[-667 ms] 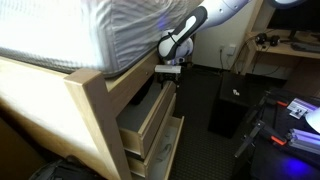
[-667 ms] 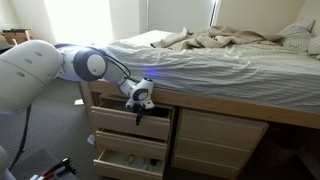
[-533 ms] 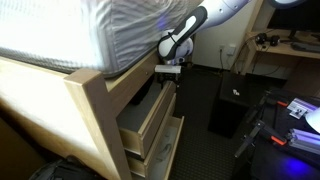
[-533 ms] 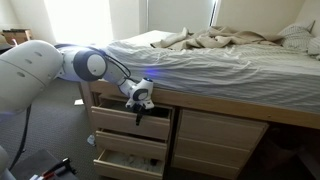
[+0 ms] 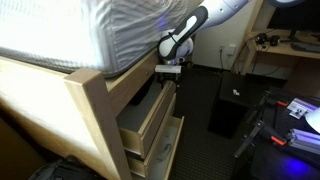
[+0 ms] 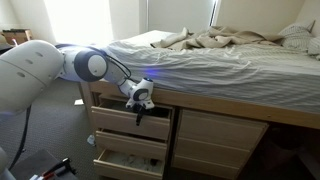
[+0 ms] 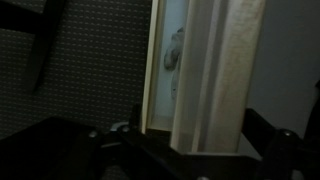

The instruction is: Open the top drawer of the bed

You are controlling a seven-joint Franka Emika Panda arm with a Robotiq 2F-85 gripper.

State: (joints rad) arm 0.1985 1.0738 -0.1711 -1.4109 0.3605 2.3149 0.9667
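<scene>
— Where is the gripper [image 6: 140, 115] from where you stand?

— Down at the top drawer [image 6: 112, 121] of the bed [image 6: 250, 100], just under the rail that carries the striped mattress [image 6: 200, 60]. It sits at the drawer's upper edge, near the corner next to the other drawer stack [image 6: 215, 135]. The white arm [image 6: 85, 65] reaches across to it from the side.

— Is the drawer out at all?

— Partly. In an exterior view its pale wood [image 5: 146, 120] stands forward of the frame, with a dark gap behind the front. It is just past the thick square post [image 5: 95, 115]. The drawer beneath it [image 5: 170, 150] juts out as well.

— And the fingers, are they clamped on the front?

— I cannot tell. The wrist view is very dark. A pale wooden edge runs down the middle between black parts of the gripper, and a strip of the grey inner floor [image 7: 172, 60] shows beside it. Dark carpet [image 7: 90, 60] shows off to the side. Whether the jaws press on the wood or merely straddle it is lost in shadow.

— Anything else nearby?

— A desk [image 5: 285, 45] stands well apart, across the room.
</scene>
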